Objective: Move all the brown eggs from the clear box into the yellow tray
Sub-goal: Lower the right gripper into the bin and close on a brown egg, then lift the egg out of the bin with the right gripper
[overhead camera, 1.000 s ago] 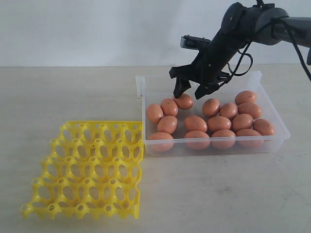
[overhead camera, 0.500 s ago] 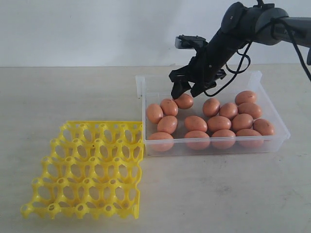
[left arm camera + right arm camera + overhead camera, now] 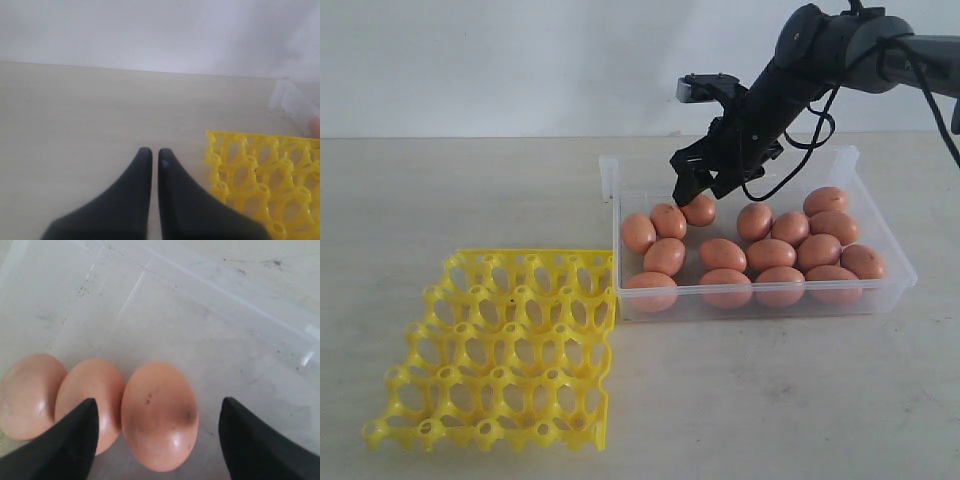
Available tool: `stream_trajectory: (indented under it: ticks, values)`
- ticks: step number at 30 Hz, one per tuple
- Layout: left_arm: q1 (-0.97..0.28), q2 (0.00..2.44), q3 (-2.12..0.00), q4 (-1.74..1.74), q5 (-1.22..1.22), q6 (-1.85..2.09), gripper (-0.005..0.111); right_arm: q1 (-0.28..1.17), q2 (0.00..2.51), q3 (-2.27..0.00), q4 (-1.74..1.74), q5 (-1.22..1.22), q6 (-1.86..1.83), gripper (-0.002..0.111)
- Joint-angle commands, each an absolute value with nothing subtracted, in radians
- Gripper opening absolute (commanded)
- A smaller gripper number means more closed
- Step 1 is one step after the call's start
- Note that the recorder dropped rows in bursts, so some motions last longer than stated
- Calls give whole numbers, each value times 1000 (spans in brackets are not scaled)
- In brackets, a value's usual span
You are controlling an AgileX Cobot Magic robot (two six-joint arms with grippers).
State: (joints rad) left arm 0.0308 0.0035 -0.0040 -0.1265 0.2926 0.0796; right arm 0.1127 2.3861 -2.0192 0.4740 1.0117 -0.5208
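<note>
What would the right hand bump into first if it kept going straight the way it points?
Most likely the brown egg just below the right hand, sitting between its open fingers. A neighbouring egg touches that one's side, so one finger might brush it too, though depth is hard to judge.

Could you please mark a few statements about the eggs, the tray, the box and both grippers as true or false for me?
1. All the light-brown oval eggs lie in the shallow clear plastic box. True.
2. The bright yellow plastic egg tray holds no egg. True.
3. The right gripper is shut on an egg. False: its fingers stand open on either side of one egg in the box.
4. In the exterior view the tray stands to the right of the box. False: it stands to the left of it.
5. The left gripper has its fingers together and holds nothing. True.
</note>
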Motion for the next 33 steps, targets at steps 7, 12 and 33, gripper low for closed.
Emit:
stream_trajectory:
  ticks: [7,12,33]
  values:
    - [24,0,0,-121,286,79,4,113,2431,-2023,476,1012,-527,60]
    - [24,0,0,-121,286,79,4,113,2452,-2023,498,1006,-525,53]
    - [24,0,0,-121,286,79,4,159,2010,-2024,503,661,-327,0]
